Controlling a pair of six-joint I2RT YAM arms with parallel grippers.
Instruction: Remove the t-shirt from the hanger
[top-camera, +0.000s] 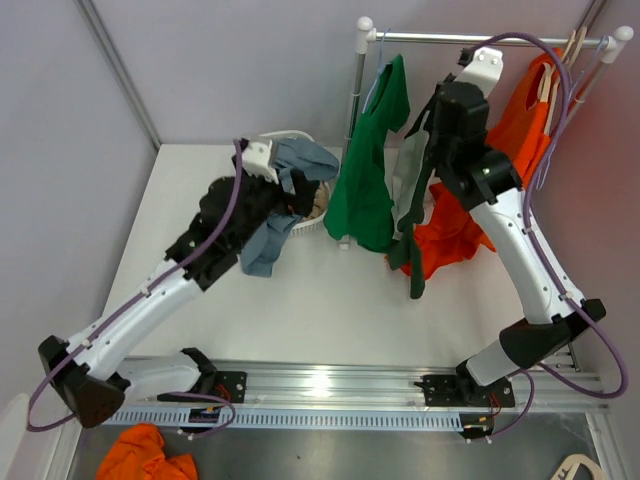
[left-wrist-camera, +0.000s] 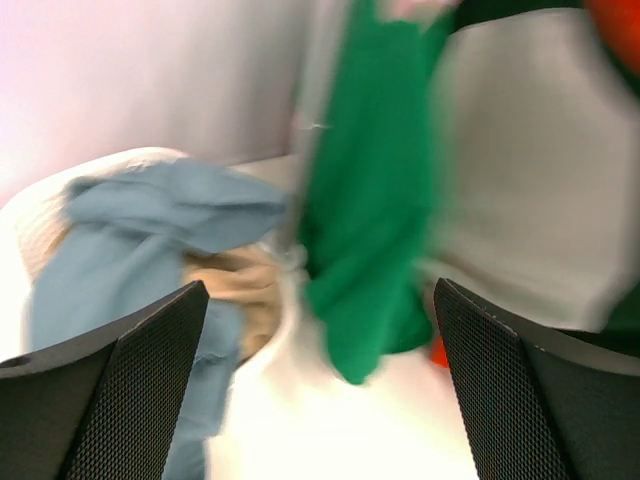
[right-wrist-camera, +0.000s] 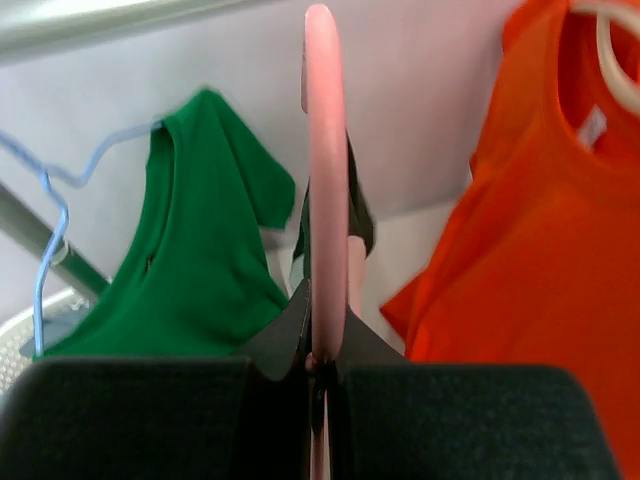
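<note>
Right gripper clamps the hanger; left gripper gapes empty. The shirt looks limp and light, so a hem pinch should suit.

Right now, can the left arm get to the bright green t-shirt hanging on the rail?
Probably yes. The left arm has its jaws open, facing the bright green t-shirt, which hangs ahead with nothing between them. The blue shirt lies off to one side.

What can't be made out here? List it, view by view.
- Right wrist view: the right pincer, shut on the pink hanger, hides its lower part; orange shirt cut off by the right edge.
- Left wrist view: green shirt and blue cloth blurred.
- Top view: the right arm hides that pincer's grip.
</note>
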